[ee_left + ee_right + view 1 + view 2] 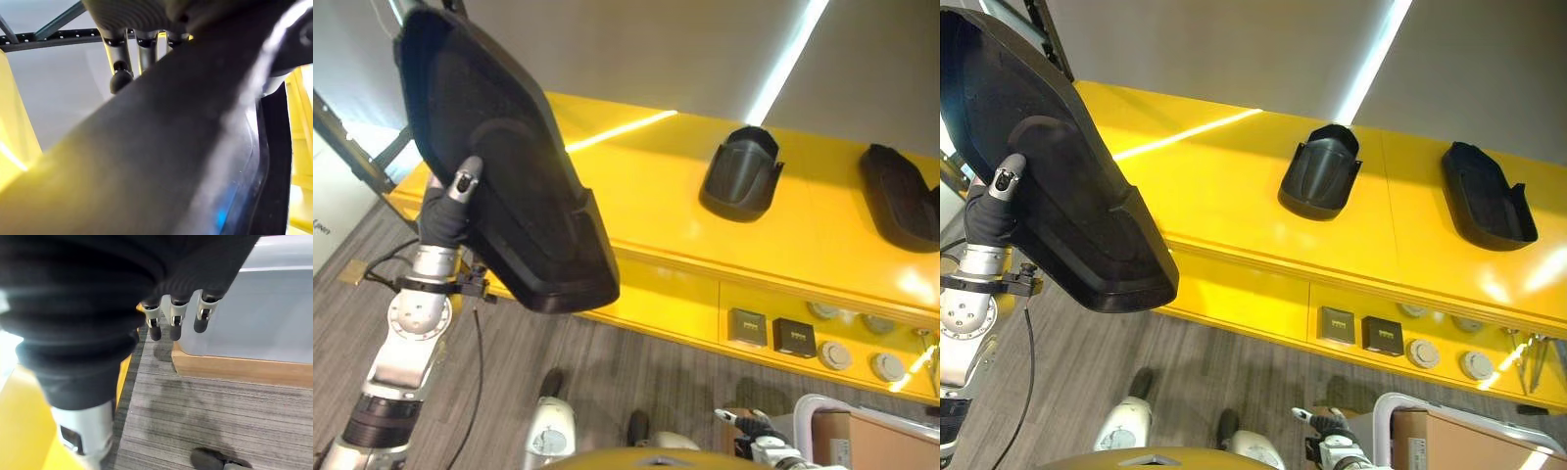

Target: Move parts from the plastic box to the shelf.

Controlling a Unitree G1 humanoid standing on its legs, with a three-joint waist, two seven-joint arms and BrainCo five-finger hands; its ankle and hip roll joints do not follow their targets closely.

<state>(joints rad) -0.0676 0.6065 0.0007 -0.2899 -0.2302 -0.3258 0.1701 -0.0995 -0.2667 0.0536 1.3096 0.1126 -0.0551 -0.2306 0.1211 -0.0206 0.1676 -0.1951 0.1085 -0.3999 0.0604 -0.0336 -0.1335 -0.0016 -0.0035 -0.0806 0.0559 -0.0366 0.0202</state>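
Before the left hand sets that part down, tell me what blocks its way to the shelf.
Nothing visible. The left hand holds the part above the shelf's bare end; the two parts already there lie further along.

Left arm [406,338]: silver-grey cylindrical segments joined by a rounded elbow housing with small screws, a black band below it. Left hand [445,211]: dark ribbed cover, silver thumb with dark tip. Right hand [176,318]: dark ribbed cover, silver dark-tipped fingers, silver wrist cylinder.
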